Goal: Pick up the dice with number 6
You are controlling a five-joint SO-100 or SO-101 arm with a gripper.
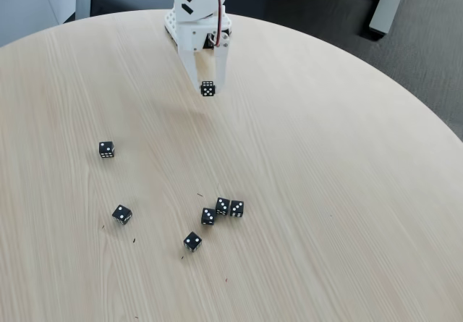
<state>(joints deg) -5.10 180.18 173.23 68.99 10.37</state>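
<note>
The hand (207, 89) is clamped on the dice with number 6 (207, 88), holding it above the far part of the wooden surface (325, 192). Nearer lie six other black dice (223, 206), three of them clustered close together, the rest scattered left.

In the fixed view, the gripper (207, 88) holds the dice with number 6 (207, 88) at twelve o'clock above the table (340, 192), with six other dice (222, 206) scattered toward seven o'clock.
</note>
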